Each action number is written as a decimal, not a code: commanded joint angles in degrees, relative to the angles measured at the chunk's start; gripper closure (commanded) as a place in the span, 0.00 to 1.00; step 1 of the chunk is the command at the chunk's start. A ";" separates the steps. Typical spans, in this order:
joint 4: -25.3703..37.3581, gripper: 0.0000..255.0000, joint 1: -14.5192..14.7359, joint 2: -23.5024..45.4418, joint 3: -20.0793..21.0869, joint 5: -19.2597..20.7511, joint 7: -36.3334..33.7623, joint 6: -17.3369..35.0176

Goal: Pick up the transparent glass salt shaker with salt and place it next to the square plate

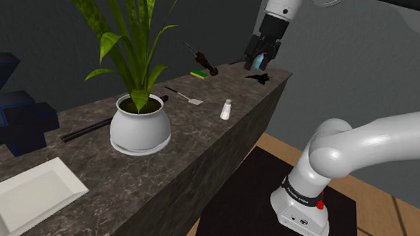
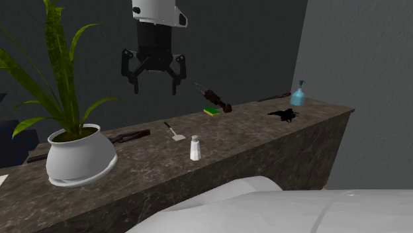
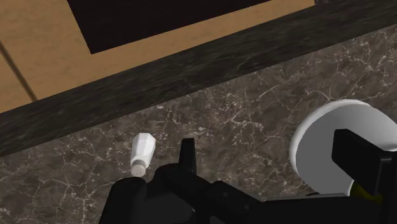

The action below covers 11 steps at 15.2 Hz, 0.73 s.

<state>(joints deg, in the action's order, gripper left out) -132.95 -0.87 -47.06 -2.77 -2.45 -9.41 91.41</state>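
Observation:
The salt shaker [image 1: 225, 109] is small, pale and white-capped, and stands upright near the counter's front edge. In the second exterior view the shaker [image 2: 195, 147] is below my gripper [image 2: 153, 85] and slightly to its right. The gripper hangs high over the counter, open and holding nothing. In the wrist view the shaker [image 3: 142, 153] lies beside and outside one black finger [image 3: 186, 156], not between the two; my gripper [image 3: 267, 145] looks down on bare counter. The white square plate [image 1: 28, 195] sits at the counter's near left end in the shoulder view, far from my gripper [image 1: 262, 56].
A white pot [image 1: 139, 127] with a tall green plant stands between plate and shaker. A spatula [image 1: 184, 95], a yellow-green sponge [image 1: 198, 74], a brush [image 1: 203, 62], a black object [image 1: 259, 78] and a blue bottle [image 2: 298, 94] lie toward the far end. A dark rod [image 1: 87, 130] lies behind the pot.

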 commanded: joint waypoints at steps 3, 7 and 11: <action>-3.20 0.00 -0.13 -0.18 -2.03 1.05 3.08 3.60; -8.55 0.00 -0.41 0.81 -6.37 3.08 9.26 11.13; -12.40 0.00 -0.52 3.77 -11.06 4.74 15.62 19.10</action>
<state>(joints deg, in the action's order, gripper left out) -144.46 -1.50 -44.22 -12.78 1.99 4.66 108.27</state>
